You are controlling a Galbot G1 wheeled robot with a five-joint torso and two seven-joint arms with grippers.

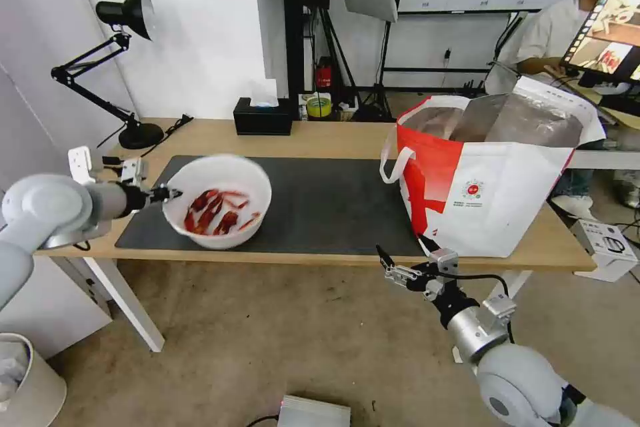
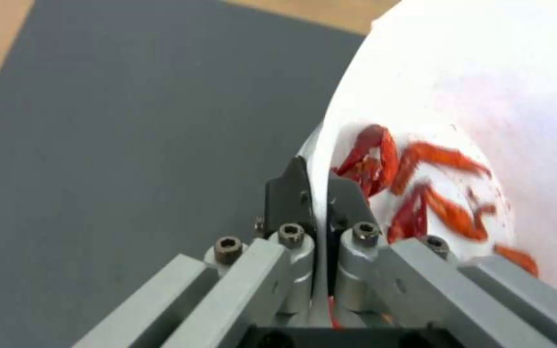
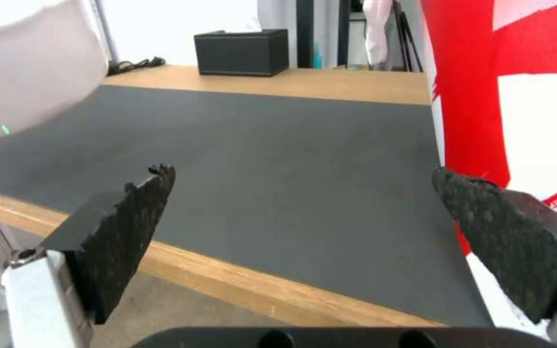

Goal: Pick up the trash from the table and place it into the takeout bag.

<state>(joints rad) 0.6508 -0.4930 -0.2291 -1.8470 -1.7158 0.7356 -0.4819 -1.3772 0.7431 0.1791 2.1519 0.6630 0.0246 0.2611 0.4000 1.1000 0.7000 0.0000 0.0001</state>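
A white round bowl (image 1: 217, 200) of red crayfish shells (image 1: 215, 211) hangs tilted just above the left part of the dark grey mat (image 1: 320, 203) on the table (image 1: 333, 137). My left gripper (image 1: 170, 194) is shut on the bowl's left rim; in the left wrist view its fingers (image 2: 295, 198) pinch the thin white rim of the bowl (image 2: 485, 96) with the shells (image 2: 420, 193) beside them. The takeout bag (image 1: 490, 177) stands open at the table's right end, foil lining showing. My right gripper (image 1: 405, 256) stands open below the front edge of the table, by the bag's lower left corner.
A black tissue box (image 1: 263, 116) sits at the table's back edge, and a black desk lamp (image 1: 127, 73) stands at the back left corner. A white bin (image 1: 27, 380) is on the floor at lower left. A person sits behind the bag at the far right.
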